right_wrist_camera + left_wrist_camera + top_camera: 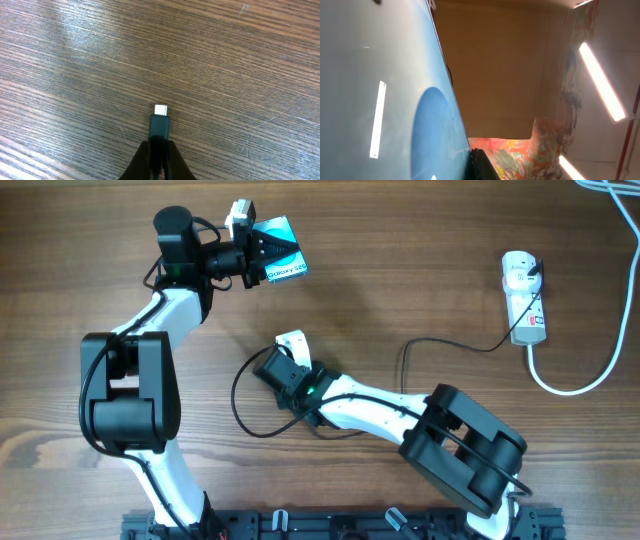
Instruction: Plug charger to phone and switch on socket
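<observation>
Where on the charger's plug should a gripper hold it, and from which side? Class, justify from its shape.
Grip the charger plug by its black housing, behind the silver tip, coming from the cable end and pinching its two sides. That leaves the tip free and pointing forward for insertion, as the right gripper holds it.

You had a wooden desk (420, 260) under everything, mid-brown, with darker grain running along its length. Close up in the right wrist view, the wood showed fine pale scratches and a soft patch of glare toward the upper left. In the overhead view, a black rail (340, 525) with small brackets ran along the bottom edge. The left wrist view was tipped sideways. It gave you a plain brown panel (495, 65), and below it a patch of red, orange and green pattern (520, 152). At the right, two lit light strips (602, 82) sat on a pale surface.
</observation>
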Motion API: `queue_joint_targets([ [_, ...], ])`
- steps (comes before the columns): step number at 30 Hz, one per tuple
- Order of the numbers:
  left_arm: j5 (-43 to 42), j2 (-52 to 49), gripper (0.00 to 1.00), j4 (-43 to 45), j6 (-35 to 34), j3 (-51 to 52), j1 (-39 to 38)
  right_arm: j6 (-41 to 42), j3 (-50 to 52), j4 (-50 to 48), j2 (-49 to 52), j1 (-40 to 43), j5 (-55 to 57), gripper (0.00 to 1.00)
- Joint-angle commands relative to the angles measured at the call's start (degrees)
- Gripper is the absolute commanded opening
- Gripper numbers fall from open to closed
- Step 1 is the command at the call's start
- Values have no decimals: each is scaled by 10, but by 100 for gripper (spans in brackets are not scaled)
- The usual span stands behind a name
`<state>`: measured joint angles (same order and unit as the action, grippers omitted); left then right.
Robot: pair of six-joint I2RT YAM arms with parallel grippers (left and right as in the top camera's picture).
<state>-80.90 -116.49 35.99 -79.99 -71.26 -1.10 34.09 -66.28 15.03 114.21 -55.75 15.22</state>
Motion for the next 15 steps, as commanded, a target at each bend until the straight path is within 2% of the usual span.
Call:
queue_joint_targets([
  [1, -12, -7, 4, 6, 16, -15, 4, 4, -2, 7, 26, 16, -99, 4],
  [7, -12, -7, 4, 6, 16, -15, 4, 33, -3, 0, 6, 64, -283, 4],
  [15, -12, -7, 4, 6, 16, -15, 4, -43, -1, -17, -34, 98, -443, 4],
])
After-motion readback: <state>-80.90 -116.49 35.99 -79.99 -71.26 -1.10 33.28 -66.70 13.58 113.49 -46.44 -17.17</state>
